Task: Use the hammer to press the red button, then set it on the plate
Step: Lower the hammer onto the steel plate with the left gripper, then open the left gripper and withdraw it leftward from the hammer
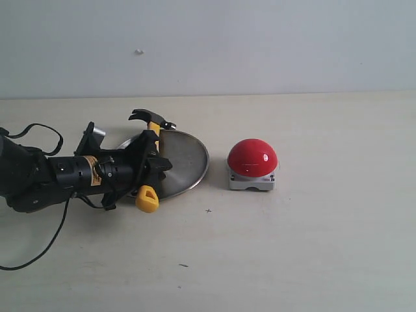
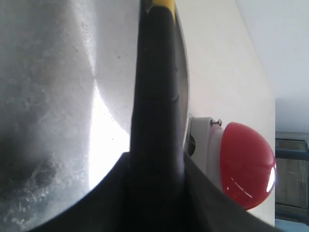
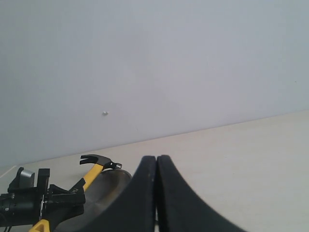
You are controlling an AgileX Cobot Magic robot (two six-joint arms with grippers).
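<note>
Left pincer point(image 1: 156, 162) grips hammer point(image 1: 153, 121) over plate point(image 1: 187, 159); red button point(image 1: 252, 158) nearby.

On the table point(image 1: 292, 247), hammer point(image 1: 147, 198) across the plate point(image 1: 185, 162)'s left edge, button point(image 1: 252, 158) to the plate's right, set apart

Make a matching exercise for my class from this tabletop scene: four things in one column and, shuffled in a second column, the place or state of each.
Column one
1. hammer
2. red button
3. plate
4. right gripper

Column two
A. jaws shut, holding nothing
B. stands on the table, right of the plate in the exterior view
C. gripped by its handle in the left gripper
D. lies beneath the hammer's handle

Right pairs: 1-C, 2-B, 3-D, 4-A
</note>
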